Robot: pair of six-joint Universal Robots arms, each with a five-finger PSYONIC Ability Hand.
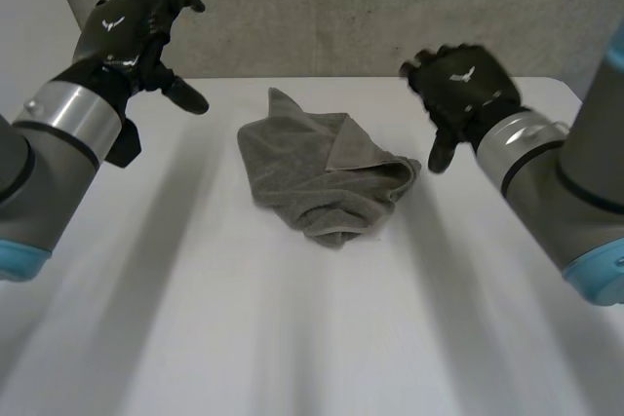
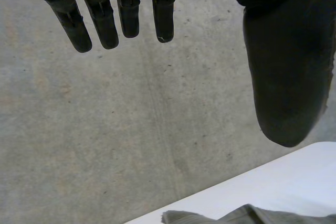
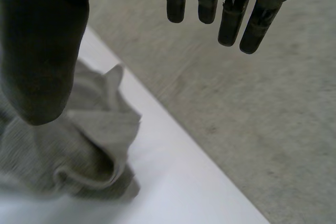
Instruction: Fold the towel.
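A white bench (image 1: 292, 338) seen from above, with a grey towel (image 1: 327, 177) lying crumpled near its middle, bunched and partly doubled over itself, one corner sticking out toward twelve o'clock. Nothing looks neatly folded yet, so the task seems to be at its start: the reach toward the cloth.

The left hand (image 1: 132, 31) hovers at about ten o'clock from the towel and the right hand (image 1: 458, 85) at about two o'clock. Both are raised above the bench and apart from the cloth. Each hand is empty, its fingers straight and spread with the thumb held wide, palms turned roughly toward the far concrete wall (image 1: 390, 7).

The next move probably calls for lowering both hands to the towel's edges, pinching two corners and spreading it flat before folding.
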